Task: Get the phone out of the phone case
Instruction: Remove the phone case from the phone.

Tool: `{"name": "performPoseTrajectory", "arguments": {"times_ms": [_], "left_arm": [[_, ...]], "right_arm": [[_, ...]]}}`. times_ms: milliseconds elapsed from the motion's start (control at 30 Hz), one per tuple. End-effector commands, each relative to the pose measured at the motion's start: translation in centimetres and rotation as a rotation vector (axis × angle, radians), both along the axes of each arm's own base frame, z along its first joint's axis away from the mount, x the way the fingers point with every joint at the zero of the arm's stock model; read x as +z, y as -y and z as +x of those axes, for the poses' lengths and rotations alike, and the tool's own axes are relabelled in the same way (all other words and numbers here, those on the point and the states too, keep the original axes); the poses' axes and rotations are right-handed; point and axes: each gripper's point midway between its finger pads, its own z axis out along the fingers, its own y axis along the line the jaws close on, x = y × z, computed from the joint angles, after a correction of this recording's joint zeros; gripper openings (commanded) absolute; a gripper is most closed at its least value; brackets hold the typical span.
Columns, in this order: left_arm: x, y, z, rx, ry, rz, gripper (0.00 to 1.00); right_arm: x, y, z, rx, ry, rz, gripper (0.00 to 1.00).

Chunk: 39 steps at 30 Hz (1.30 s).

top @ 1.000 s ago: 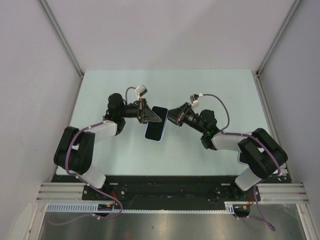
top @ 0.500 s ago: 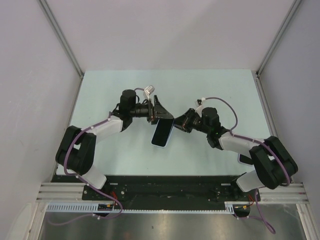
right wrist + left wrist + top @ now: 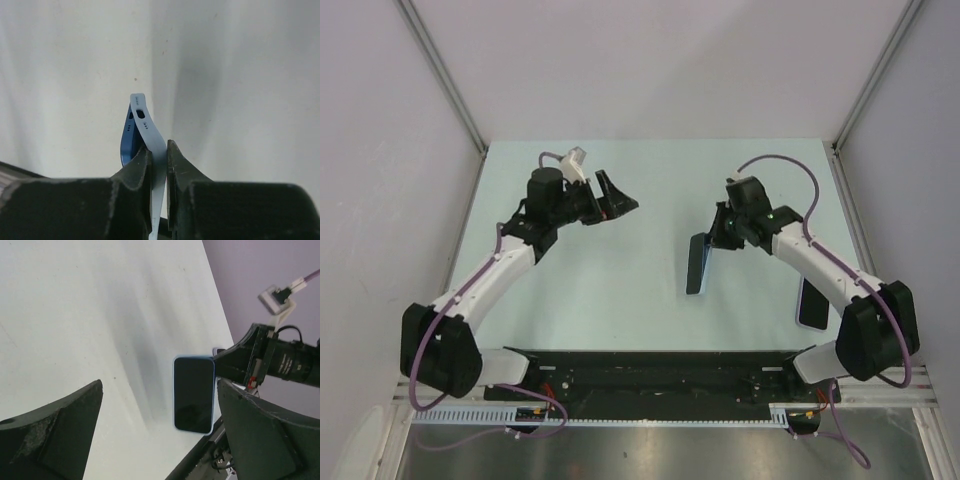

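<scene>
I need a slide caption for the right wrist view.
Right fingers clamp the phone case, seen edge-on, table behind.

The white-and-black left arm (image 3: 485, 280) stretched forward and inward, its black two-finger left gripper (image 3: 617, 192) spread wide, holding nothing. The matching right arm (image 3: 820, 265) bent inward, wrist pitched down, its right gripper (image 3: 157, 150) pinched tight on the thin edge of a light-blue phone case (image 3: 148, 125).

Stretched pale green and matte: worktop (image 3: 650, 180). Bore one dark flat slab (image 3: 810, 305), right of the right gripper (image 3: 713, 240), nearer the arm bases.
</scene>
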Motion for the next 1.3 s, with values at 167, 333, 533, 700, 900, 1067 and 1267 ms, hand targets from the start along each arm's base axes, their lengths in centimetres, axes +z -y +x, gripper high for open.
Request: {"name": "performPoseTrajectory", "arguments": {"times_ms": [167,333,533,700,900,1067,1267], "left_arm": [[-1.0,-2.2,-1.1,0.092,-0.06,0.099,1.0],[-2.9,-2.9,-1.8,0.113,-0.1,0.129,1.0],[-3.4,-3.4,-1.6,0.131,-0.121,0.166,1.0],[-3.7,-3.3,-1.6,0.123,-0.131,0.164,1.0],[-4.7,-2.6,-1.8,0.1,-0.166,0.139,1.0],[-4.6,-2.6,-1.7,0.098,-0.164,0.135,1.0],[-5.1,-2.1,-2.2,0.081,-0.191,0.116,1.0]], "right_arm": [[-1.3,1.2,-0.7,0.217,-0.092,-0.483,0.0],[-4.9,0.4,-2.4,0.273,-0.165,-0.589,0.03],[-6.7,0.4,-3.5,0.29,-0.2,-0.585,0.19],[-8.8,1.9,-6.2,0.299,-0.271,-0.617,0.22],[-12.2,2.2,-9.9,0.314,-0.365,-0.605,0.22],[-14.3,2.8,-11.5,0.302,-0.42,-0.609,0.23],[-15.9,4.1,-12.1,0.292,-0.465,-0.657,0.24]]}}
